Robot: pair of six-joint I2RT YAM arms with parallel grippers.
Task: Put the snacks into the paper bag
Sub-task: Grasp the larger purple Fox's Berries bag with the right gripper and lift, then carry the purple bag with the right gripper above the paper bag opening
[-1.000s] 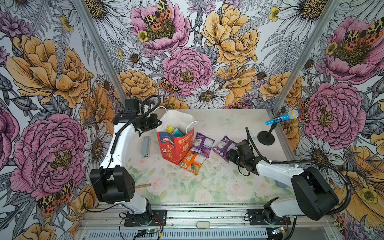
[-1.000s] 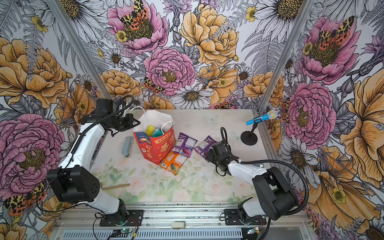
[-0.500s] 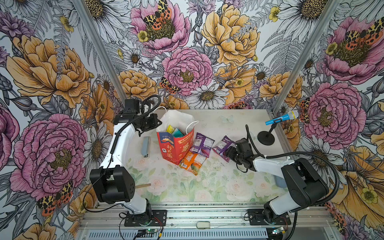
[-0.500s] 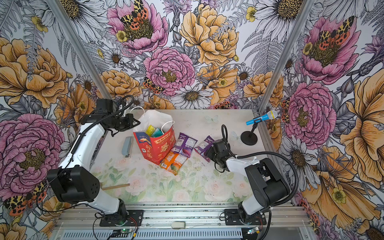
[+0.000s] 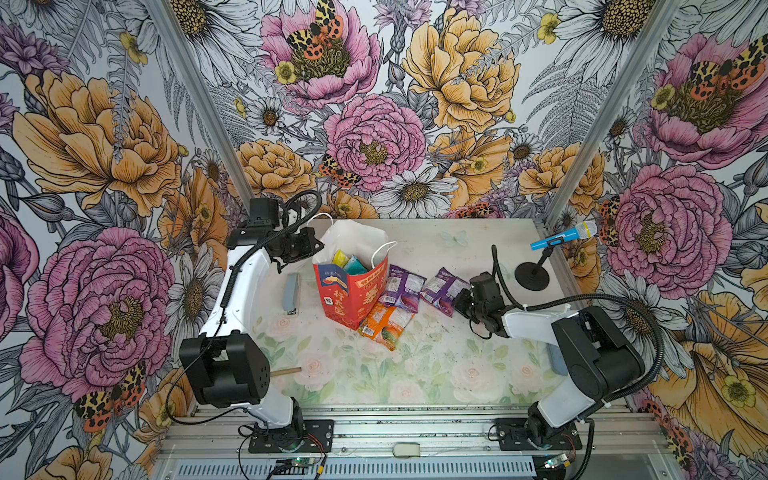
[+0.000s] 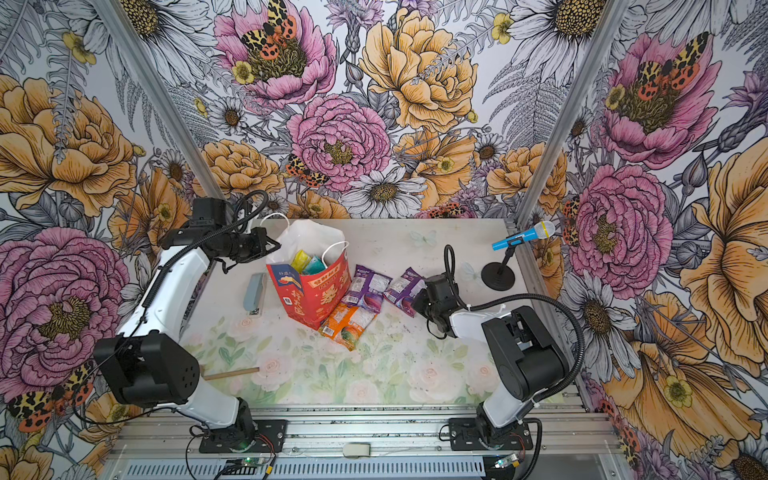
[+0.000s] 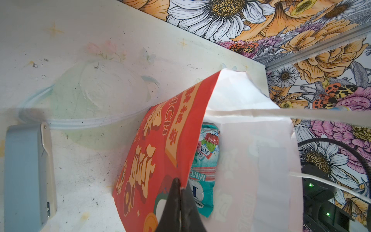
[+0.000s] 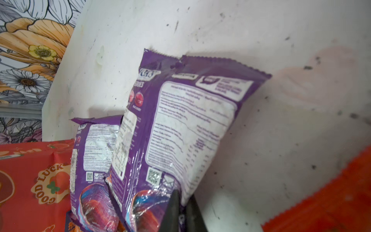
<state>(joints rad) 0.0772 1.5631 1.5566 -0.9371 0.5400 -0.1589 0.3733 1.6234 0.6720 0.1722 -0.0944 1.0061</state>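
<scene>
Left pincer (image 7: 180, 190) is clenched on the left rim of the paper bag (image 5: 349, 293) so the mouth stands open. The bag is upright, centre-left. Right pincer (image 8: 181, 202) is clamped on the near-right edge of the rightmost purple packet (image 5: 441, 286), lying right of the bag, ready to lift. The other purple packet (image 5: 401, 286) and the orange packet (image 5: 386, 323) wait beside the bag.

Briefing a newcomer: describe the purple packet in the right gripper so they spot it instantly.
Find the red paper bag mid-table. A purple packet lies right of it in both top views; yours is the second purple packet, farther from the bag, pinched by the right gripper.
</scene>
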